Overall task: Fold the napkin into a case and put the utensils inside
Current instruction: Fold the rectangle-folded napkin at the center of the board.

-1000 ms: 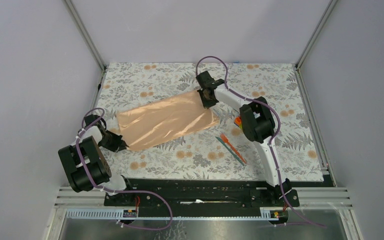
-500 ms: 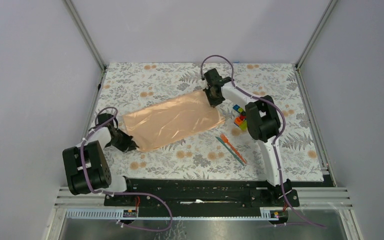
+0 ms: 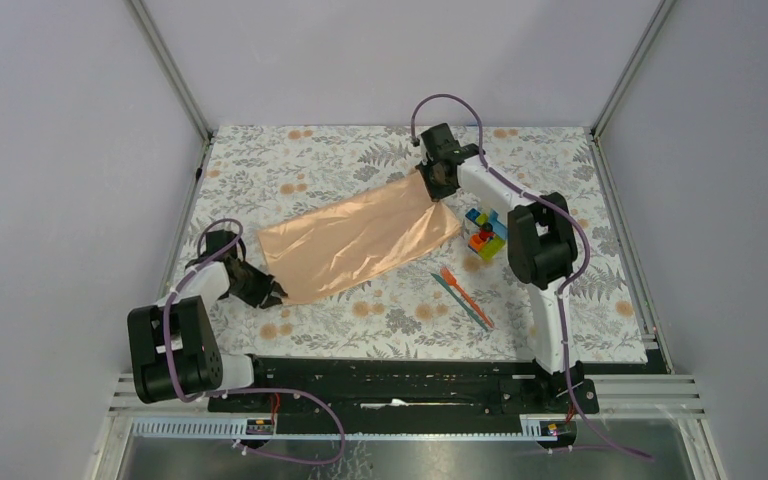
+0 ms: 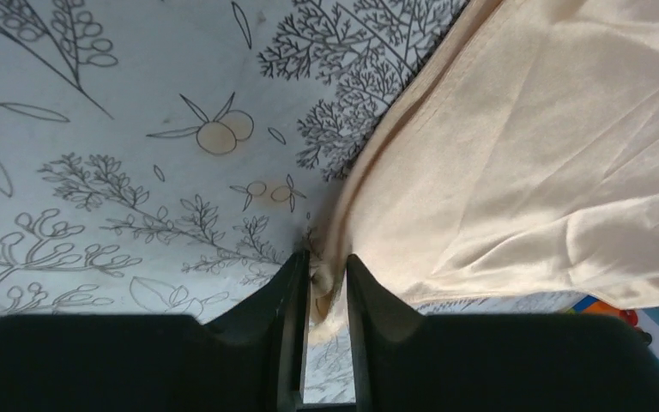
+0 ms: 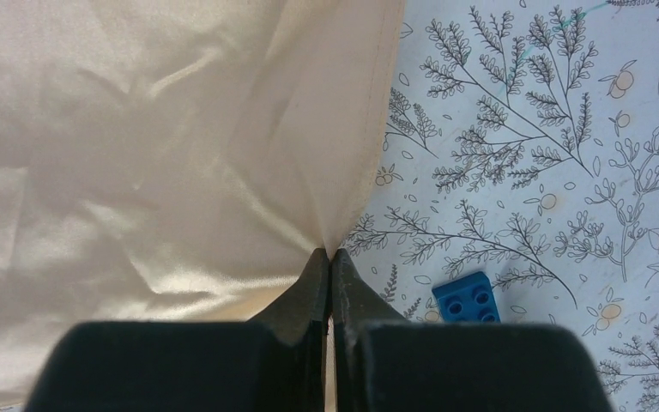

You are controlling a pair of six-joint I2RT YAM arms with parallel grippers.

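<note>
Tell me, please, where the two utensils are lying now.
In the top view the utensils lie side by side on the floral mat, right of centre, just on the near side of the napkin and the toy blocks.

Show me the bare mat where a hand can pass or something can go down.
Free: far-left mat beyond the napkin; near strip between napkin and base rail, left of the utensils. Crowded: right of the napkin, among toy blocks, utensils and right arm.
</note>
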